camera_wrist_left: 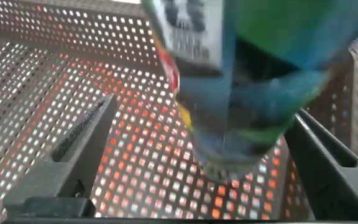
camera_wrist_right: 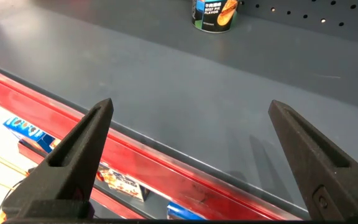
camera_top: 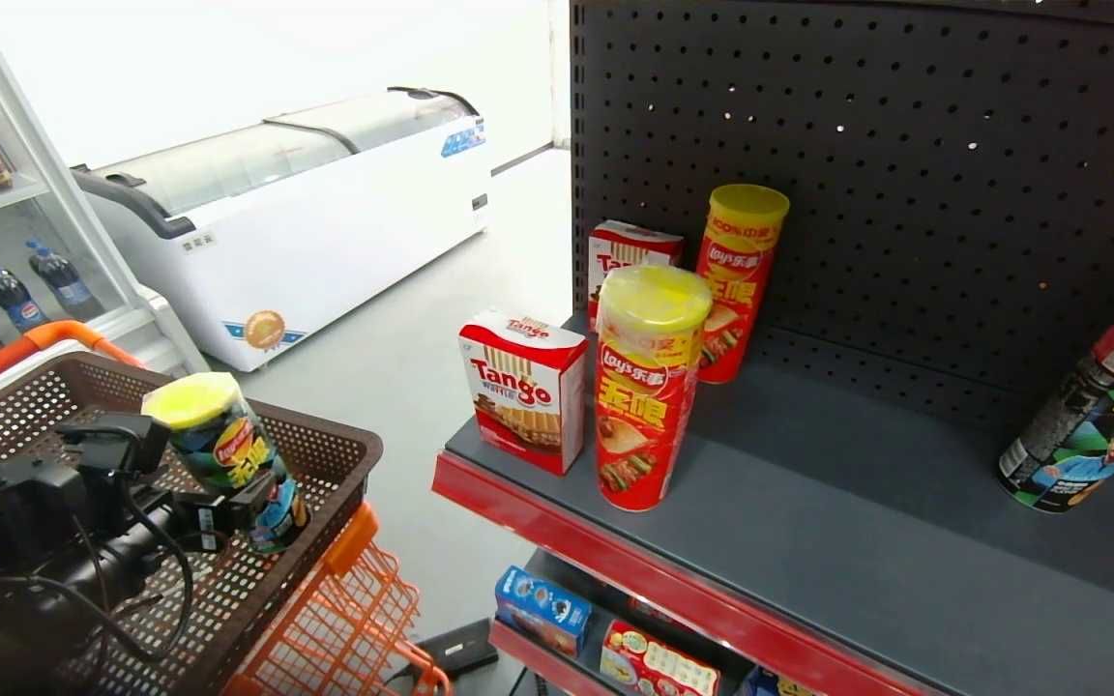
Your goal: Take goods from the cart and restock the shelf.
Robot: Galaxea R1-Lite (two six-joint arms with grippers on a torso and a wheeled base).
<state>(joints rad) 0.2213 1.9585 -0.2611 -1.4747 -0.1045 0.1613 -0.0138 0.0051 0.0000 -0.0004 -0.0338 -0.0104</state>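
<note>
Green-and-blue chip can [camera_top: 228,449], well left of the front red chip can [camera_top: 649,387]: a band of its body hidden behind the left gripper [camera_top: 238,507]; in the left wrist view blurred, print unreadable, top cut off by the edge
Rear red chip can [camera_top: 741,280], just behind the front red chip can: a strip of its left side hidden by it
Rear wafer box [camera_top: 627,253], behind and left of it: lower right part hidden
Black chip can [camera_top: 1094,406], well right of it: right side cut off
Small boxes [camera_top: 542,604], below it: partly hidden under the red shelf lip [camera_top: 615,565], contents too small to tell
</note>
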